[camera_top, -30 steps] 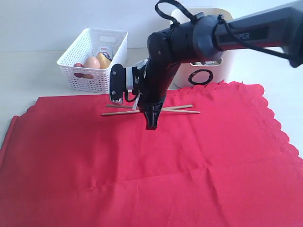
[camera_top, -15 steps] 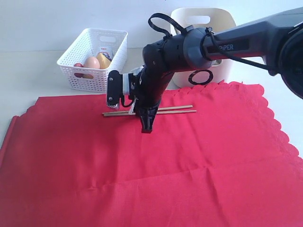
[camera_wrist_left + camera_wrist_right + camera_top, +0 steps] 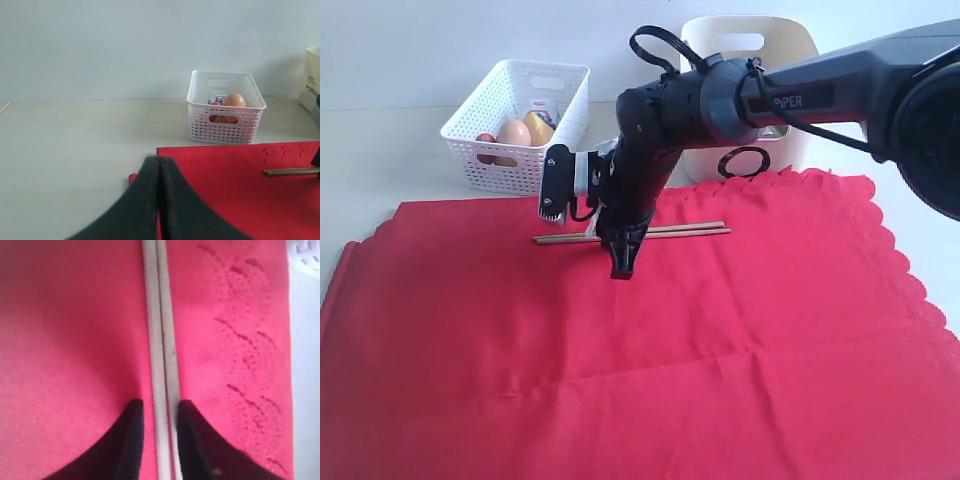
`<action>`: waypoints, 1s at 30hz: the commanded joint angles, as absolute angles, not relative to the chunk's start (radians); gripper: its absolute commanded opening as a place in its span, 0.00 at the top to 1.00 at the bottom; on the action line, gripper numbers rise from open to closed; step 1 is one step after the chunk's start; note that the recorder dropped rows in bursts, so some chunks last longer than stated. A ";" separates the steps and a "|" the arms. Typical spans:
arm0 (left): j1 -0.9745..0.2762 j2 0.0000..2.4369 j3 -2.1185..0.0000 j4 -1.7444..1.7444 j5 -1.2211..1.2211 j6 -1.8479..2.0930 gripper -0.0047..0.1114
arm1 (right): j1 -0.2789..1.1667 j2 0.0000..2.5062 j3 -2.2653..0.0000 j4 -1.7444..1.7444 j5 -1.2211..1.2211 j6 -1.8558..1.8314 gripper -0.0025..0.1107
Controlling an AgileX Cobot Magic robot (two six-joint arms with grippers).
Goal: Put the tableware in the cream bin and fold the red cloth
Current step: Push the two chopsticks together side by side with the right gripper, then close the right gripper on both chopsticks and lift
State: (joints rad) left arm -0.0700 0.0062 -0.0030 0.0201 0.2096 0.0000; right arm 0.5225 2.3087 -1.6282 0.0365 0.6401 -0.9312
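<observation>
Since a second ago: the right gripper [image 3: 620, 262] has shifted a little to the left in the exterior view. The thin wooden chopsticks [image 3: 685, 231], which lay crossed then, now lie side by side, almost parallel.

Right gripper, wrist view: its two black fingers [image 3: 132, 435] stand apart, one on each side of the chopstick pair, tips down at the fabric. We see a sliver of red between one finger and the nearer stick. The other finger sits just beside its stick, and we cannot tell whether it touches. Not clamped. The sticks run straight away between the fingers, touching each other along most of the length we see.

Chopsticks rest flat on the large bright red cloth [image 3: 720, 350] with a scalloped edge, near its far side, outside the bin. Cloth lies spread open over the pale table [image 3: 380, 160], unfolded, with a few shallow creases across its near half.

Beyond the cloth's far edge we note a tall smooth cream plastic bin [image 3: 790, 155] with a black ring mark, partly hidden behind the arm. We cannot see inside it. Well to its left stands a low white lattice basket [image 3: 510, 160] holding a brown egg [image 3: 513, 131] and other small items we cannot make out.

Left gripper [image 3: 159, 200]: fingers pressed together along one seam, nothing between them. It is poised above an edge of the cloth, well apart from the chopsticks.
</observation>
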 commanded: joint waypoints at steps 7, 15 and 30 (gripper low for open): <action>-0.071 0.000 0.000 0.022 0.207 0.000 0.96 | 0.523 2.355 -1.728 0.188 1.191 -0.941 0.85; -0.071 0.000 0.000 0.022 0.207 0.000 0.96 | 0.523 2.338 -1.788 0.184 1.207 -0.938 0.85; -0.071 0.000 0.000 0.022 0.207 0.000 0.96 | 0.523 2.318 -1.811 0.179 1.196 -0.895 0.49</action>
State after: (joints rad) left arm -0.0700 0.0062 -0.0030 0.0201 0.2096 0.0000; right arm 0.5225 2.2904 -1.8069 0.1810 1.1990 -0.8945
